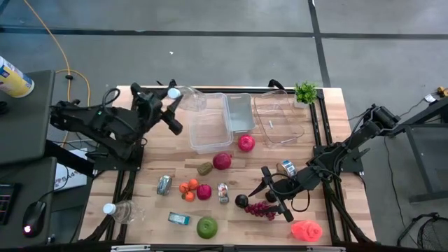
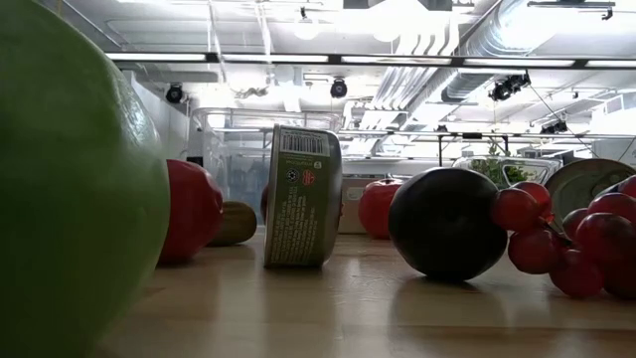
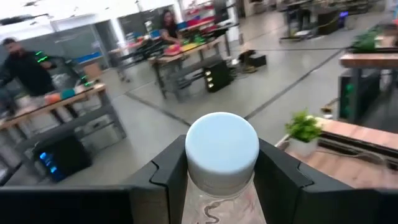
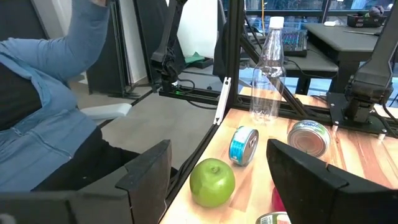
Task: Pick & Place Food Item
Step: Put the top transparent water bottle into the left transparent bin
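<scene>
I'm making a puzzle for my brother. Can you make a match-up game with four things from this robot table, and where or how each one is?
Things:
1. water bottle
2. green apple
3. potted plant
4. pink toy

Places or states:
A. at the table's far right corner
B. held between the left gripper's fingers
C. at the near edge, by the right gripper
D. near the table's front edge, next to a blue-labelled can

Pairs: 1-B, 2-D, 3-A, 4-C

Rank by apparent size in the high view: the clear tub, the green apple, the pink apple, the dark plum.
1. Clear tub
2. Green apple
3. Pink apple, only slightly smaller, so unsure
4. Dark plum
</scene>
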